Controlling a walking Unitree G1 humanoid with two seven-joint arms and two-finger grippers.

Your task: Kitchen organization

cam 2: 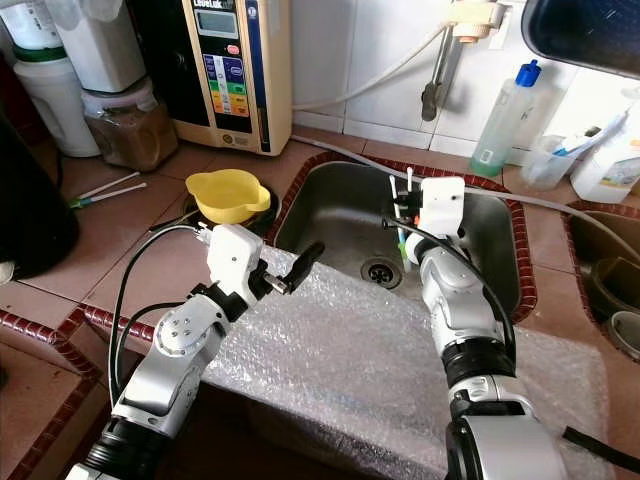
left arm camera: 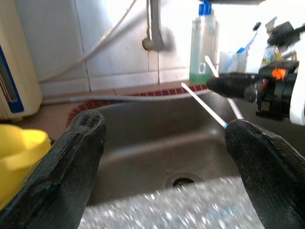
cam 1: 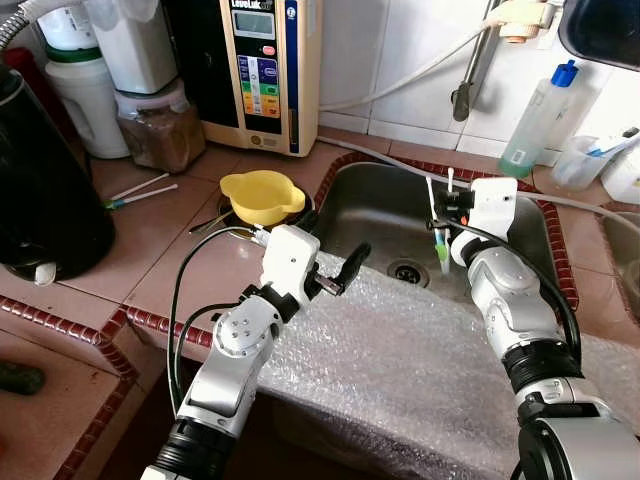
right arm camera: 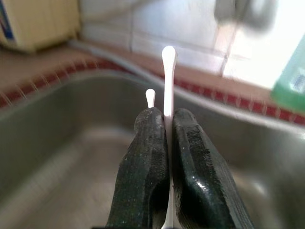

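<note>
My right gripper (cam 1: 441,207) hangs over the steel sink (cam 1: 375,205), shut on two thin white-handled toothbrushes (right arm camera: 168,67). Their handles stick up above the fingers, and a green and blue end (cam 1: 441,250) hangs below. My left gripper (cam 1: 340,272) is open with nothing between its fingers (left arm camera: 71,162), above the sink's front left corner and the sheet of bubble wrap (cam 1: 400,370). A yellow funnel-like cup (cam 1: 262,195) sits on the tiled counter just left of the sink.
Two more toothbrushes (cam 1: 140,190) lie on the counter at the left. A water machine (cam 1: 265,70), jars (cam 1: 160,125) and a black appliance (cam 1: 40,200) crowd the back left. A soap bottle (cam 1: 540,120) and a clear cup (cam 1: 580,160) stand at the back right, to the right of the tap (cam 1: 470,70).
</note>
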